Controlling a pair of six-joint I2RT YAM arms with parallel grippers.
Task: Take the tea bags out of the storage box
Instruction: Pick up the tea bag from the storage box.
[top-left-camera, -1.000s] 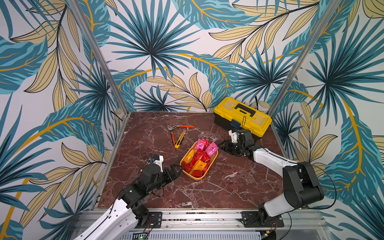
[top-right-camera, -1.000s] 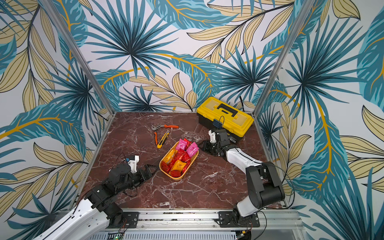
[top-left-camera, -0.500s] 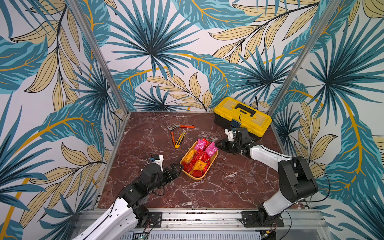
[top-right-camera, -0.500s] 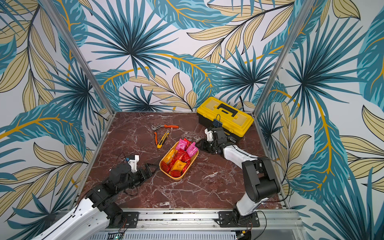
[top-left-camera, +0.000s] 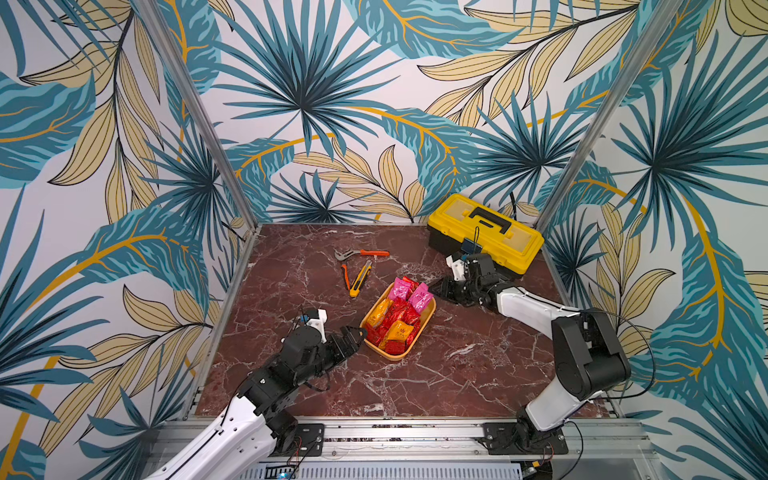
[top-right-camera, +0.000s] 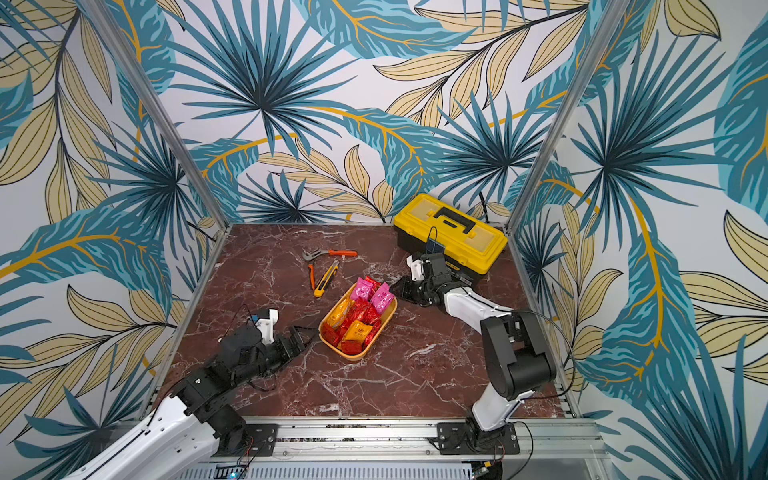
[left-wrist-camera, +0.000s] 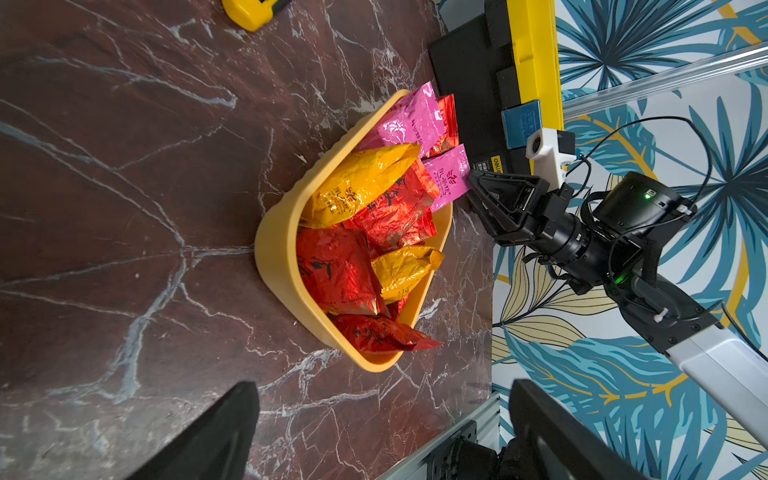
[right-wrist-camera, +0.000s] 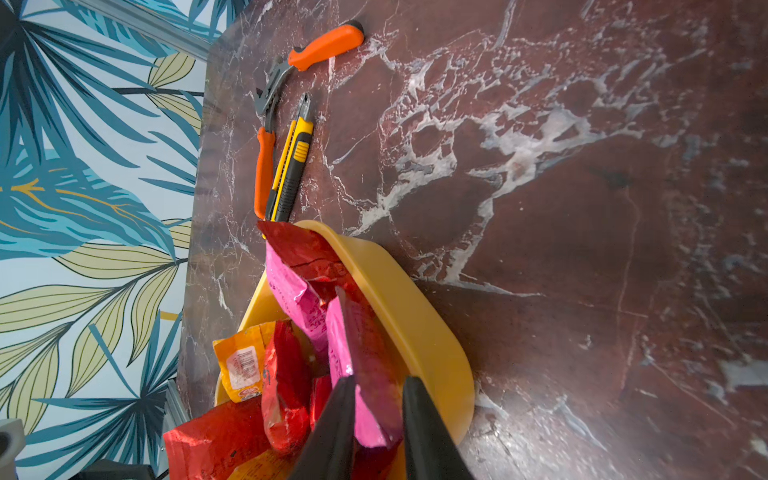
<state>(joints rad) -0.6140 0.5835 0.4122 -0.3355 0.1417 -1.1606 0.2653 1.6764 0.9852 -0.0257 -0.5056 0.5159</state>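
My left claw (top-left-camera: 356, 336) lies low over the desk (top-left-camera: 440, 374), just beside the near short end of the storage box (top-left-camera: 392, 356). Its jaws are spread wide and hold nothing (in the left wrist view the two dark fingers (left-wrist-camera: 216, 436) stand far apart with only bare marble between them). The storage box sits on the desk near the middle, yellow-orange and lidless, and every one of the tea bags (top-left-camera: 397, 322) that I can see is inside it. Red and orange-yellow ones are heaped toward my left arm's end, while two pink ones and a red one stand up at the far end, poking above the rim. My right claw (right-wrist-camera: 380, 380) reaches that far end from the side of the yellow-and-black toolbox (top-left-camera: 486, 232), which stands by the back wall just behind my right wrist. Its jaws stand narrow, one on each side of the corner of a pink tea bag (right-wrist-camera: 357, 353) leaning against the box's wall. Whether they pinch the foil or only flank it, I cannot tell. Beyond the box, orange-handled pliers (top-left-camera: 361, 253) and a yellow utility knife (top-left-camera: 360, 279) lie close together on the desk.
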